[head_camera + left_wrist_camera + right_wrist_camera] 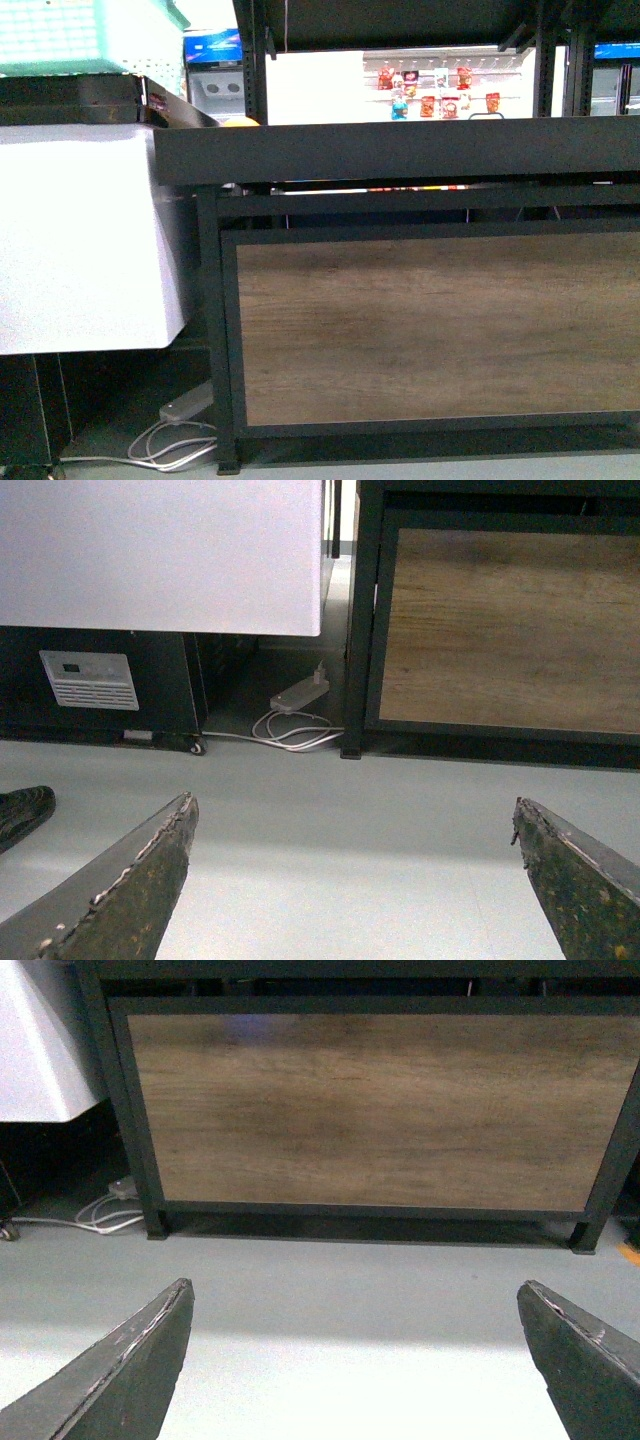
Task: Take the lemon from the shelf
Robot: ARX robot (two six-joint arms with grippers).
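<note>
Black shelf [400, 150] with brown wood-grain panel [430, 325]; grey floor [330, 1290].

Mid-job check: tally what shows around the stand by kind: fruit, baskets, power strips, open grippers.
Yellowish fruit, a sliver above the shelf rim: 1
Teal basket: 1
Power strip: 1
Open grippers, left gripper and right gripper: 2
Total: 5

The black metal tiered produce shelf [400, 150] stands upright, its raised-rim tray above a brown wood-grain lower panel [430, 320]. A yellow-orange fruit sliver [240, 121] peeks over the rim; whether it is the lemon is unclear.
</note>
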